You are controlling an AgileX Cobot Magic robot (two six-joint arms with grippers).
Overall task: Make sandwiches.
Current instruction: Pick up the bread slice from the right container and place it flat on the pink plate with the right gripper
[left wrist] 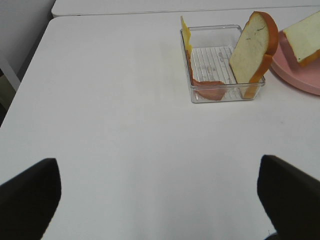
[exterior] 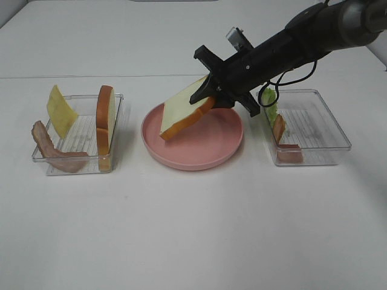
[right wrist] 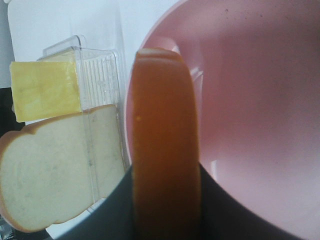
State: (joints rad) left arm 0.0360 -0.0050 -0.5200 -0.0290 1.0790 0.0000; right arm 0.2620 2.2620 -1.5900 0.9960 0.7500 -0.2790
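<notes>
My right gripper (exterior: pixel 213 96) is shut on a white bread slice (exterior: pixel 184 112) with orange-brown crust and holds it tilted over the pink plate (exterior: pixel 205 151), its lower corner near the plate. In the right wrist view the slice's crust edge (right wrist: pixel 165 145) sits between the jaws. A second bread slice (exterior: pixel 106 124) stands on edge in the left clear tray (exterior: pixel 78 166), with a yellow cheese slice (exterior: pixel 60 112) and a bacon strip (exterior: pixel 51 151). The right tray (exterior: pixel 329 145) holds green lettuce (exterior: pixel 270 106) and bacon (exterior: pixel 279 128). My left gripper (left wrist: pixel 160 200) is open over bare table.
The white table (exterior: pixel 181 229) stretches in front of the plate and trays. The right arm (exterior: pixel 302 36) reaches in from the far right above the right tray. The table's left edge (left wrist: pixel 30 55) shows in the left wrist view.
</notes>
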